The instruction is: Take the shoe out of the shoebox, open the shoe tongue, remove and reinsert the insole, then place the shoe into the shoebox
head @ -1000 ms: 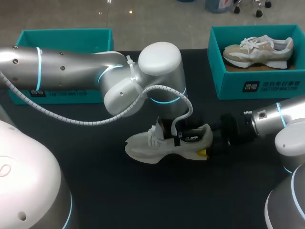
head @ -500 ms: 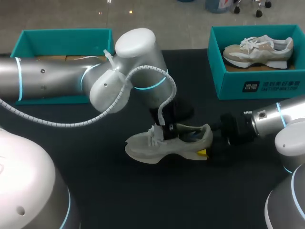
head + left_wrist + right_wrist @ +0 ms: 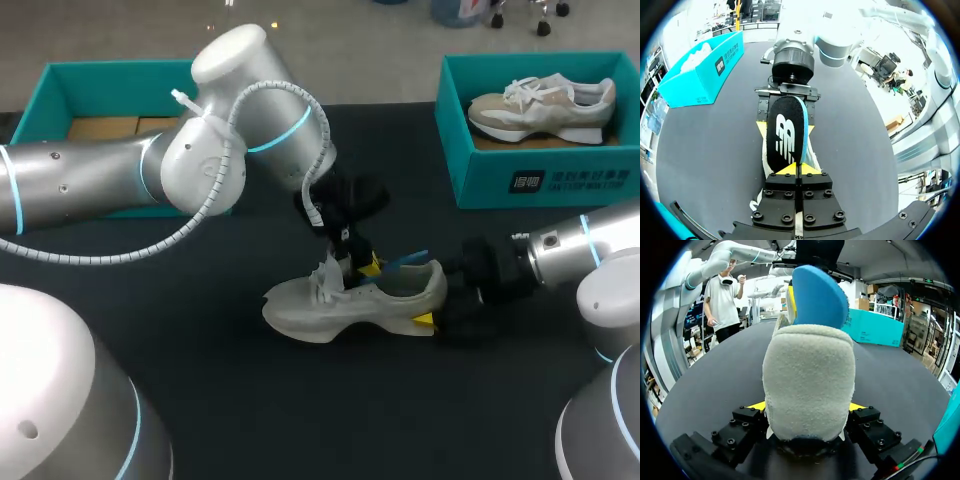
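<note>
Left arm (image 3: 100, 180) draws back; left gripper (image 3: 796, 169) pinches black-and-blue foam insole (image 3: 785, 132), only its heel part out of cream sneaker (image 3: 330, 305). Right gripper (image 3: 807, 407) clamps heel (image 3: 807, 375). Remaining: reinsert, return to teal cardboard shoebox (image 3: 130, 75).

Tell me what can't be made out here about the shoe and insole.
- Right wrist view: the heel of the shoe hides its tongue and toe.
- Left wrist view: the insole covers the shoe's opening.
- Head view: the left arm hides part of the left shoebox.
</note>
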Available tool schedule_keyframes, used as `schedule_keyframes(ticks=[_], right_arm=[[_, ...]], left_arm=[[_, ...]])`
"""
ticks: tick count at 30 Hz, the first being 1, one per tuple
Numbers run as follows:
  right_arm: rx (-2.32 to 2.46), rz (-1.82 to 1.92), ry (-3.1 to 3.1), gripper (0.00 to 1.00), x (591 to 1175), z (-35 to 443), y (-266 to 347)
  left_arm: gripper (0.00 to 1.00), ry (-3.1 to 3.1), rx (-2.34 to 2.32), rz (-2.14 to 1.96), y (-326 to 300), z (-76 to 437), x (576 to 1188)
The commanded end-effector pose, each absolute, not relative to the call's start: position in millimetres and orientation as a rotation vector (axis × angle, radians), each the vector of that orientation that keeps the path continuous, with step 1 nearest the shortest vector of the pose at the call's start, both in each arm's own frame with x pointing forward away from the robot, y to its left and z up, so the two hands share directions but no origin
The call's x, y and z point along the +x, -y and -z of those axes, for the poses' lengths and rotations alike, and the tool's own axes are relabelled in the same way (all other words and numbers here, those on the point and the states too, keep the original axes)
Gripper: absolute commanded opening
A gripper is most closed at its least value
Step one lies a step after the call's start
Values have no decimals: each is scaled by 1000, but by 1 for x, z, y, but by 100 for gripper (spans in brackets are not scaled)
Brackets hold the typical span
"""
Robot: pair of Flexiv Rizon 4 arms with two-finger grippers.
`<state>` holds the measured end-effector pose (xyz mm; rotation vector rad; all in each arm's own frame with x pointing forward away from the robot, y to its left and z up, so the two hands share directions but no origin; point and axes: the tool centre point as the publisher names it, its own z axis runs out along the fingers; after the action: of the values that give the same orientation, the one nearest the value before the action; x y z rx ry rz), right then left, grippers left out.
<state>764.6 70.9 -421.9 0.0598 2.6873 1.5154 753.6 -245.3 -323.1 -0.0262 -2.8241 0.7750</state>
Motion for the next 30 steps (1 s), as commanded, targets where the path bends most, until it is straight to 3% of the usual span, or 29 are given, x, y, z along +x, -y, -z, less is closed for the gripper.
schedule_keyframes(ticks=[1,8,9,10,13,16,18,24,30], right_arm=[[60,-1510,-2690,0,765,425,-71],[60,-1510,-2690,0,765,425,-71],[60,-1510,-2690,0,765,425,-71],[60,-1510,-2690,0,765,425,-71],[60,-1510,-2690,0,765,425,-71],[60,-1510,-2690,0,765,425,-71],[60,-1510,-2690,0,765,425,-71],[60,-1510,-2690,0,765,425,-71],[60,-1510,-2690,0,765,425,-71]], left_arm=[[0,2801,-29,-840,248,315,757],[0,2769,-77,-926,260,298,756],[4,2769,-78,-927,262,298,755],[20,2770,-79,-928,264,299,755],[24,2784,-69,-927,269,303,754],[39,2802,-68,-937,270,306,751],[37,2828,-57,-940,270,306,749],[46,2930,-25,-971,270,306,742],[47,2972,-7,-984,266,310,738]])
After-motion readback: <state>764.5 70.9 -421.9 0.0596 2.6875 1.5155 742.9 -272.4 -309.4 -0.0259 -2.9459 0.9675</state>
